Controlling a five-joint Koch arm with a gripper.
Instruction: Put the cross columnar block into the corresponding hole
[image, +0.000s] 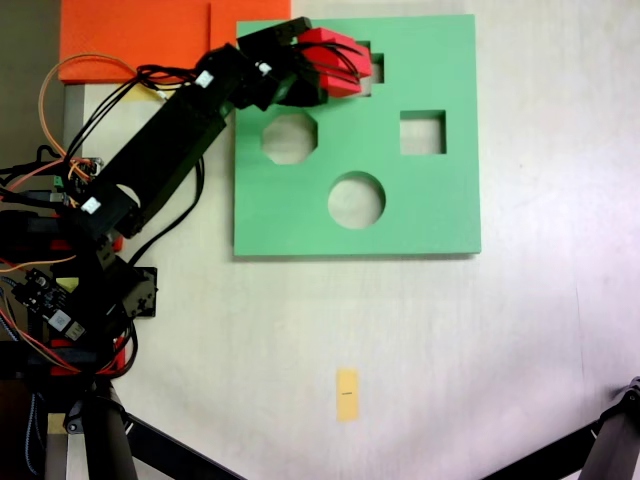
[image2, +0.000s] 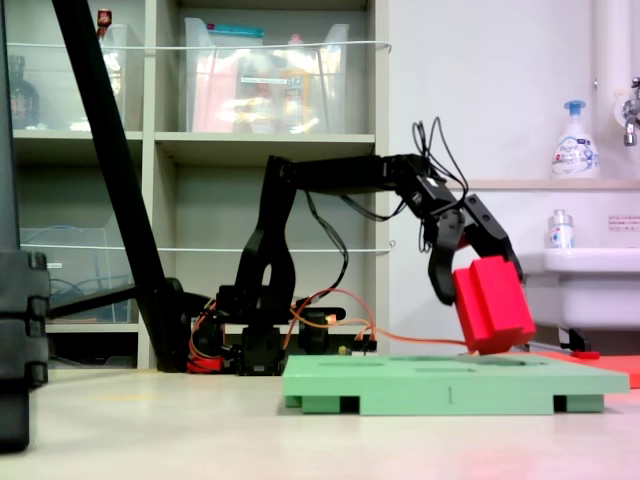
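The bright red cross block (image: 335, 60) (image2: 492, 303) hangs tilted just above the green foam board (image: 430, 200) (image2: 450, 378), over its far corner. My black gripper (image: 325, 62) (image2: 478, 270) is shut on the block from above. In a fixed view from above, the block covers most of the plus-shaped cutout (image: 372, 68); only its right edge peeks out. From the side, the block's lower corner is close to the board's top surface, and I cannot tell whether they touch.
The board also has an octagonal cutout (image: 289, 138), a square cutout (image: 422, 133) and a round cutout (image: 356, 199). An orange foam sheet (image: 150, 35) lies behind the board. A small yellow tag (image: 347, 394) lies on the table. Wires and electronics (image: 50, 290) sit at the arm's base.
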